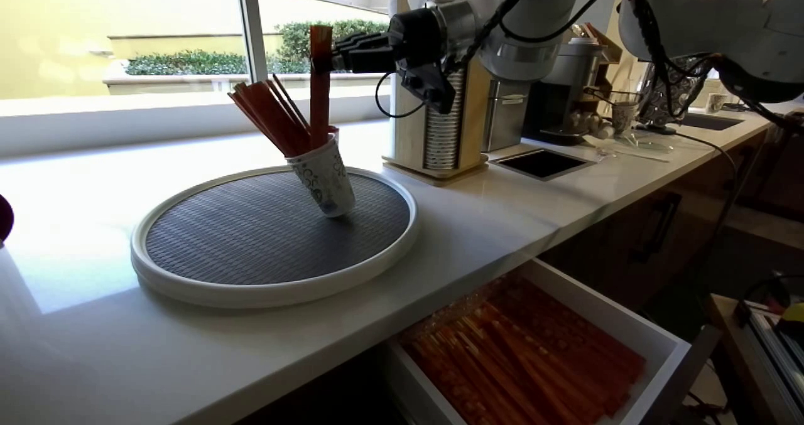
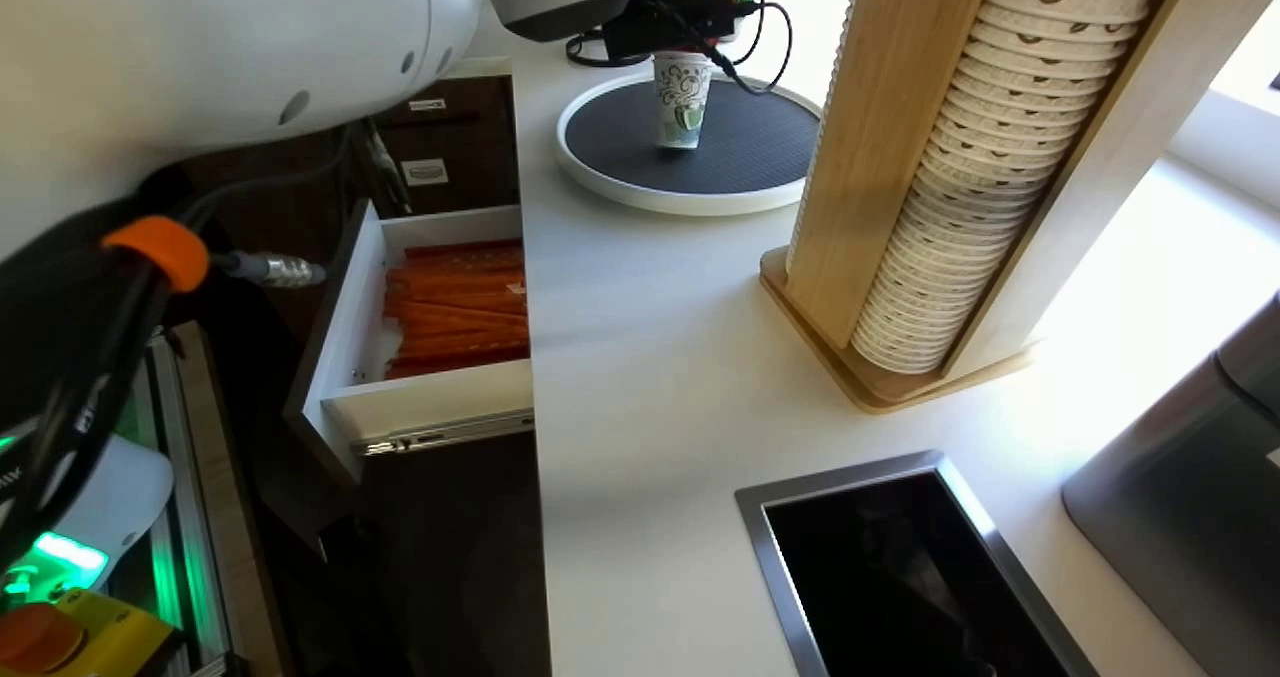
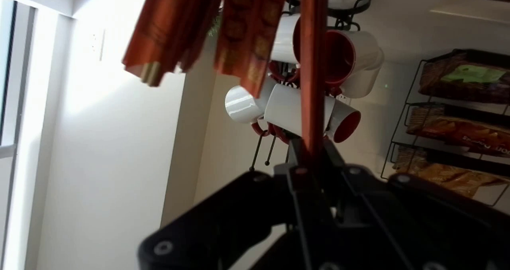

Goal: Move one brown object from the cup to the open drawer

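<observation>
The brown object (image 1: 320, 102) is a long flat reddish-brown stick standing nearly upright, its lower end inside the cup (image 1: 326, 183). My gripper (image 1: 331, 58) is shut on its upper part. In the wrist view the stick (image 3: 312, 70) runs up from between the fingertips (image 3: 312, 154). The cup leans over the round tray, and I cannot tell whether its base touches fully. It also shows in an exterior view (image 2: 683, 97). Several other sticks (image 1: 276, 114) lean to the other side in the cup. The open drawer (image 1: 659, 349) is below the counter edge; it also shows in an exterior view (image 2: 430, 402).
The round grey tray (image 1: 276, 294) with a white rim is on the counter. A wooden cup dispenser (image 1: 474, 117) stands close beside the gripper. A black opening (image 1: 543, 163) is set in the counter. Many orange-brown sticks (image 2: 460, 302) lie in the drawer. Mugs (image 3: 299, 106) hang beyond the gripper.
</observation>
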Controlling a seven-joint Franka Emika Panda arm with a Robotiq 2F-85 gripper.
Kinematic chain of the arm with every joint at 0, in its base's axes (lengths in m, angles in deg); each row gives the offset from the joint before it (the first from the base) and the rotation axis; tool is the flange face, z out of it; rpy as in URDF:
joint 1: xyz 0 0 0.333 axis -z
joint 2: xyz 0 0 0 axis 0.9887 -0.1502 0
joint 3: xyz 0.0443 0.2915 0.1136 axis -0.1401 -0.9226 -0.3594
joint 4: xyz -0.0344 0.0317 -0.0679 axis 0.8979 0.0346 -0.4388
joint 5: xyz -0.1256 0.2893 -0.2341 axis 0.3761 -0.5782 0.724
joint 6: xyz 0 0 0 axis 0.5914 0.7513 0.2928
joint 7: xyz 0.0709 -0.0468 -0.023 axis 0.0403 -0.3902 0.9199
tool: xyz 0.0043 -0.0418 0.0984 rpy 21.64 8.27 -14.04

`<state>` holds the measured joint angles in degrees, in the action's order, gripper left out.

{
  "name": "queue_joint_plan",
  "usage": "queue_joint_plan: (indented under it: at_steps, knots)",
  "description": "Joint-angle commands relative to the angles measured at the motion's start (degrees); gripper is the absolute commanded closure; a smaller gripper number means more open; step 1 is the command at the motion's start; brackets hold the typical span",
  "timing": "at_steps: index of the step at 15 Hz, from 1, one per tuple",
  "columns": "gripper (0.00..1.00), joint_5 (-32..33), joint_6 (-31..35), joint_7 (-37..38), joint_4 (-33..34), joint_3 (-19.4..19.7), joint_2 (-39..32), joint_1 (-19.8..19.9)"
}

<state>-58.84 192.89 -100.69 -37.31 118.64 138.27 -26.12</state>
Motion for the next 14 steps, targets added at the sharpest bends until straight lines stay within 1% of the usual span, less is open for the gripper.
queue_joint_plan:
  at_steps: [1, 7, 11, 14]
  knots:
    - [0.97, 0.72, 1.51, 7.03, -2.63, 0.92, -4.94, 1.33]
    - [0.97, 1.72, 3.40, 12.61, -5.78, 0.74, -8.89, 4.23]
    - [0.97, 2.51, 5.43, 12.47, -6.84, 0.96, -8.99, 5.04]
    - [0.97, 2.71, 5.71, 12.83, -7.40, 1.05, -9.10, 5.14]
